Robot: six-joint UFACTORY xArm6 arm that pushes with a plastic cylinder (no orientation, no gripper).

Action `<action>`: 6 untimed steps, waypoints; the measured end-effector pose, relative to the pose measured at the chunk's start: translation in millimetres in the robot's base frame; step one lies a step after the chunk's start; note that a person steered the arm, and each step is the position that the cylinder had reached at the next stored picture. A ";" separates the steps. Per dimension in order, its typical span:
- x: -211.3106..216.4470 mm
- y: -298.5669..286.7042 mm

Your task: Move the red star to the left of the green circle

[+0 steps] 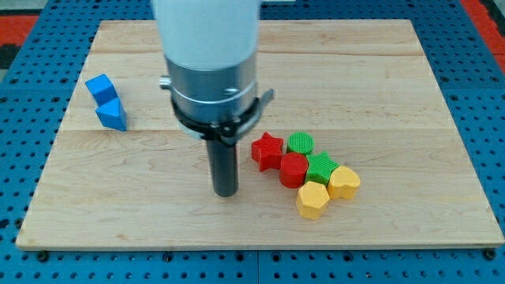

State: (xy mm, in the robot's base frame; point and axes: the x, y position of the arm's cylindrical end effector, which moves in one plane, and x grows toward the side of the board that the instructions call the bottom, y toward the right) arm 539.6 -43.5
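Note:
The red star [267, 150] lies on the wooden board [379, 87], right of centre. The green circle [300, 143] sits just to its right, touching or nearly touching it. My tip [226, 192] is on the board to the left of and a little below the red star, a short gap away. The rod hangs from a large white and grey arm body that hides the board's upper middle.
A red circle [293, 170], a green star [321, 167], a yellow heart [344, 182] and a yellow hexagon [312, 199] cluster right below the red star and green circle. Two blue blocks [101, 87] [112, 115] sit at the left.

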 end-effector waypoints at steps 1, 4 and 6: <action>-28.4 35.0; -40.8 -76.3; -109.9 -176.2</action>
